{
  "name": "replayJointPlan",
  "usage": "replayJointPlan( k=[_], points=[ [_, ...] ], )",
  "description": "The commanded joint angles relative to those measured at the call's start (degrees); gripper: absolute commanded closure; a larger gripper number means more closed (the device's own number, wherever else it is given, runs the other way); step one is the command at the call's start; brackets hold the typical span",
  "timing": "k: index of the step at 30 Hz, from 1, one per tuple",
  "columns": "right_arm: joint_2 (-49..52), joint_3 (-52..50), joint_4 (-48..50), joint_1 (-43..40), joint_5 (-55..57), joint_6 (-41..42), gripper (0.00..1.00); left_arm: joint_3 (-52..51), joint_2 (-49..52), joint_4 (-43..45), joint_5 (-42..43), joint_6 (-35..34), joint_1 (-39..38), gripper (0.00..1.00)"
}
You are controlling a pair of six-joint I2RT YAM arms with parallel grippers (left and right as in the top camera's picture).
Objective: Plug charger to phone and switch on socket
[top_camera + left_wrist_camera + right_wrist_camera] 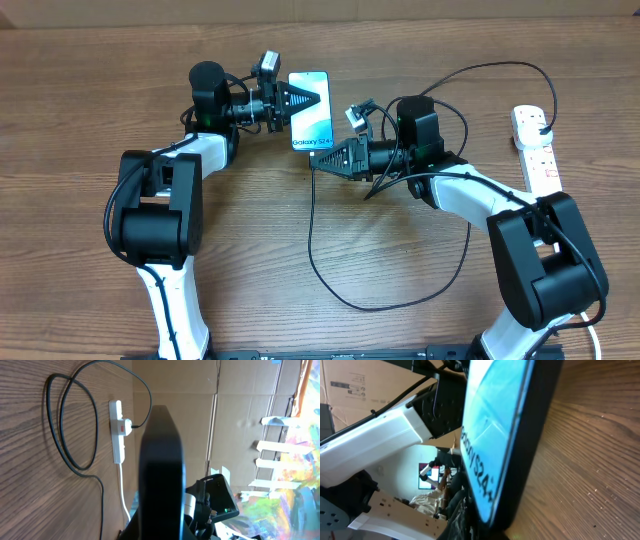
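Note:
The phone [315, 125] with its light-blue "Galaxy S24+" screen is at the table's back middle, and my left gripper [300, 100] is shut on its left edge. In the left wrist view the phone [160, 470] stands on edge, its dark back filling the middle. My right gripper [322, 160] is shut at the phone's near end, and the charger cable [312, 230] leaves its tips. The connector tip shows at the phone's near edge. The right wrist view shows the phone [495, 435] very close. The cable loops over the table to a plug [543, 130] in the white socket [537, 160] at the right.
The socket [117, 430] lies flat with its thick white cord [122, 495] trailing off. The black cable's loops [65, 435] lie on the wood between the arms. Cardboard boxes [225, 410] stand behind the table's far edge.

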Motion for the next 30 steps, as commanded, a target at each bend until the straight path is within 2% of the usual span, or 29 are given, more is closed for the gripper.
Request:
replayJointPlan(
  k=[1, 15, 30],
  points=[
    [0.5, 0.07, 0.52, -0.33, -1.88, -0.24, 0.96, 1.07, -0.15, 0.63, -0.79, 1.31, -0.35, 0.96],
    [0.52, 0.07, 0.46, -0.44, 2.12, -0.2, 0.96, 1.07, -0.15, 0.63, -0.07, 1.11, -0.37, 0.96],
    [0.52, 0.07, 0.5, -0.5, 1.66, 0.24, 0.96, 1.07, -0.15, 0.63, 0.63, 1.79, -0.37, 0.96]
  ],
)
